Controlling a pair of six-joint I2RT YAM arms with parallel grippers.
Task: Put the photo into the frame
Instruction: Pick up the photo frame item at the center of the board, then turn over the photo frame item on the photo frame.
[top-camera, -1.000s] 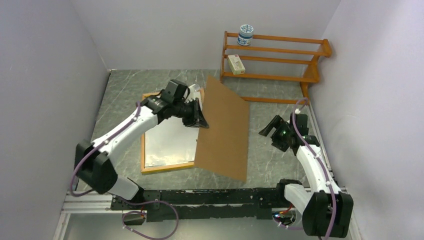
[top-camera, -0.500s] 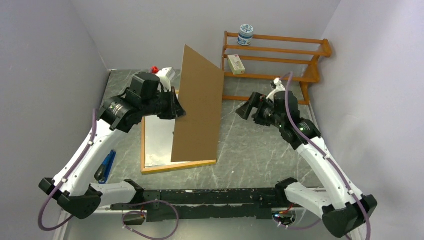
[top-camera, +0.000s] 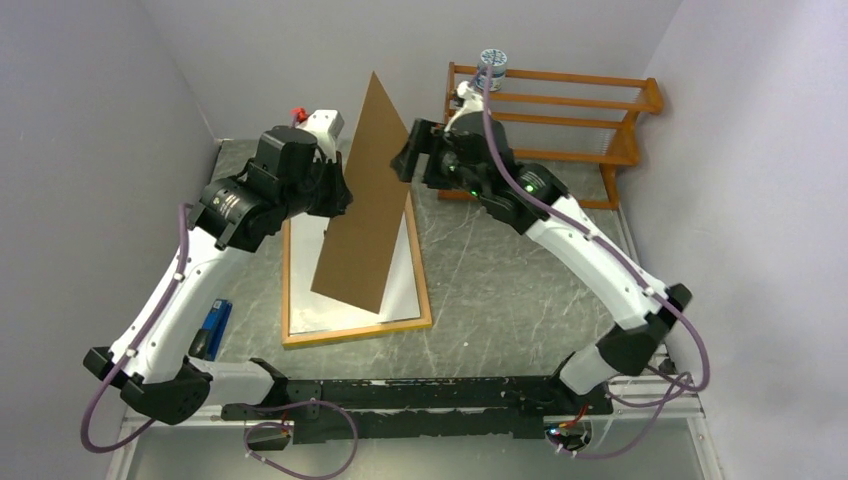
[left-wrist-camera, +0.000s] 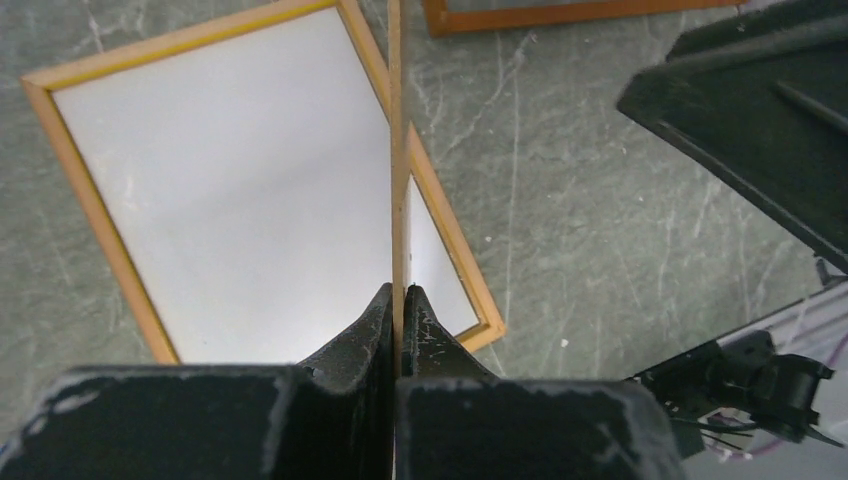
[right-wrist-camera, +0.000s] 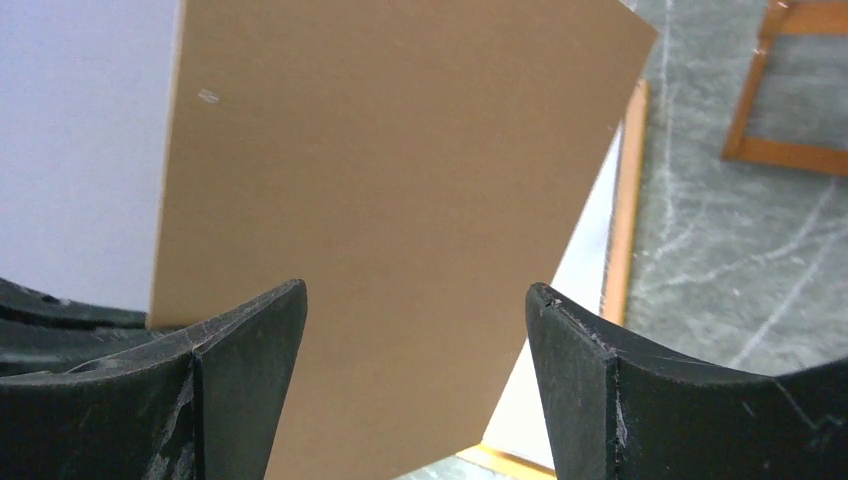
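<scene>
The frame (top-camera: 355, 333) lies flat on the table, its light wood side up, with a plain white sheet (top-camera: 400, 285) inside it; no printed side shows, so I cannot tell if this is the photo. My left gripper (top-camera: 340, 195) is shut on the left edge of the brown cardboard backing board (top-camera: 365, 200), held nearly upright on edge above the frame. In the left wrist view the fingers (left-wrist-camera: 375, 315) pinch the board's thin edge (left-wrist-camera: 396, 150) over the white sheet (left-wrist-camera: 230, 170). My right gripper (top-camera: 405, 155) is open, close beside the board's right face (right-wrist-camera: 400, 180) and apart from it.
An orange-brown shelf rack (top-camera: 550, 110) stands at the back right with a small jar (top-camera: 491, 65) on top, just behind my right arm. A blue tool (top-camera: 212, 325) lies left of the frame. A white object with a red part (top-camera: 322, 125) is on my left arm's wrist.
My left gripper has raised the board from lying tilted over the frame's right side to nearly upright above it. My right arm has swung from the right side up to the board's right face.
</scene>
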